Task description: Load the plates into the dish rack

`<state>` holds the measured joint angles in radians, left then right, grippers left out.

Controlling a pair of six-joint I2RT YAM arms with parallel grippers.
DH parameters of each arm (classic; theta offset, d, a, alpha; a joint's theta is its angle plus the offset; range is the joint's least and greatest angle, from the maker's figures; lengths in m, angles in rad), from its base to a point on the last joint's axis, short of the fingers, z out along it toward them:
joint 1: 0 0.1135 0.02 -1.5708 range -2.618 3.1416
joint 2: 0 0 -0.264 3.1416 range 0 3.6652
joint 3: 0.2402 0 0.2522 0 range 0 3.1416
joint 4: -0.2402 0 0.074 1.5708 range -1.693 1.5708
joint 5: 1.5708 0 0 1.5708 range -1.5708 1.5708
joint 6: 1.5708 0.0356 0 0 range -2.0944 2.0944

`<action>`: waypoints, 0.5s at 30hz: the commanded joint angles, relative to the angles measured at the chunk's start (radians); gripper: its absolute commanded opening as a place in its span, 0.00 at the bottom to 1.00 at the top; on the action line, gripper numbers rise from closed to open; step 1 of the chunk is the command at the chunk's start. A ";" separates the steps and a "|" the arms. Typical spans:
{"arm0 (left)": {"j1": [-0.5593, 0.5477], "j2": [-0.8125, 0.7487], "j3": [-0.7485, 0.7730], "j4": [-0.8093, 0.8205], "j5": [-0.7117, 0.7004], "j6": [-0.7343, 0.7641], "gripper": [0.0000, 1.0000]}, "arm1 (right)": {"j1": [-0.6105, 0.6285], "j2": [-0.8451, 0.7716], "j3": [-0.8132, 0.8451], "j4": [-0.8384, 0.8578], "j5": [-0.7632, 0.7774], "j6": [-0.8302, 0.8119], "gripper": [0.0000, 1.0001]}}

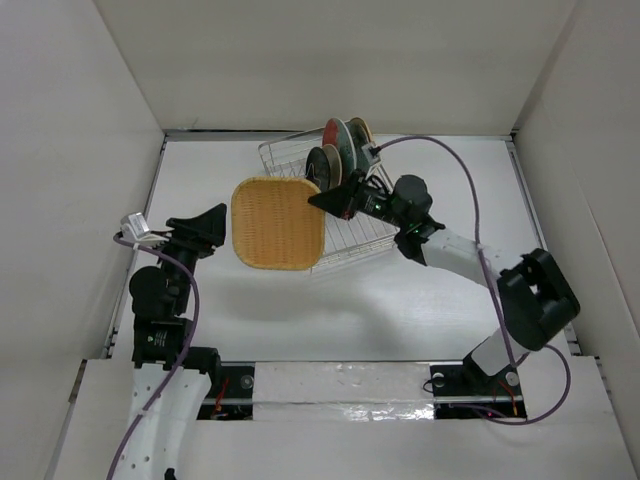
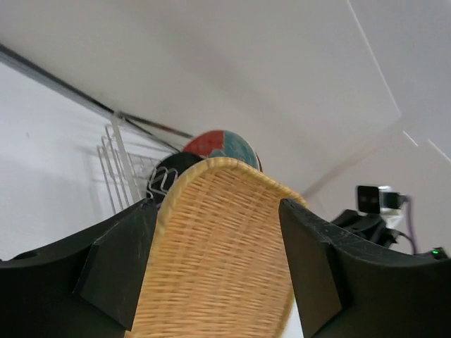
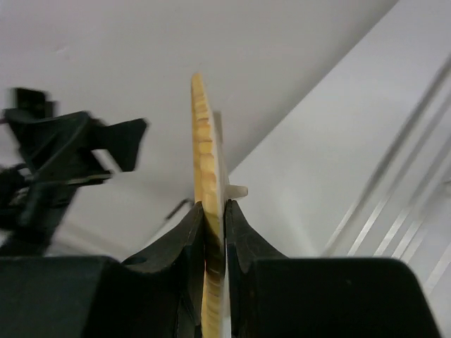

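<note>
A: Where is the woven plate?
B: The orange-tan woven plate [image 1: 278, 222] is in the middle of the top view, held up with its face to the camera. Its right edge overlaps the dish rack [image 1: 285, 155] at upper centre.
A: Who holds it?
B: The right gripper [image 3: 215, 215] is clamped on its rim, and the plate shows edge-on between the pressed fingers.
A: And the other arm?
B: The left gripper [image 1: 212, 222] is just left of the plate with its fingers spread wide. Whether they touch it, I cannot tell.
A: Anything racked?
B: A red and teal plate [image 2: 215, 144] and a black plate [image 2: 175, 167] stand upright there
</note>
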<state>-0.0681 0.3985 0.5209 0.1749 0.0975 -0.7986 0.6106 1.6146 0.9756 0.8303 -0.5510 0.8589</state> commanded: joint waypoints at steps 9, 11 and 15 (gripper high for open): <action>-0.047 -0.027 0.168 -0.120 -0.148 0.299 0.72 | -0.014 -0.052 0.360 -0.449 0.511 -0.349 0.00; -0.076 -0.030 0.160 -0.115 -0.121 0.315 0.70 | 0.017 -0.003 0.423 -0.490 0.624 -0.428 0.00; -0.119 -0.021 0.146 -0.135 -0.021 0.381 0.60 | 0.061 0.076 0.572 -0.528 0.931 -0.581 0.00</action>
<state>-0.1577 0.3759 0.6571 0.0368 0.0078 -0.5034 0.6346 1.6791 1.4284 0.2882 0.0978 0.4129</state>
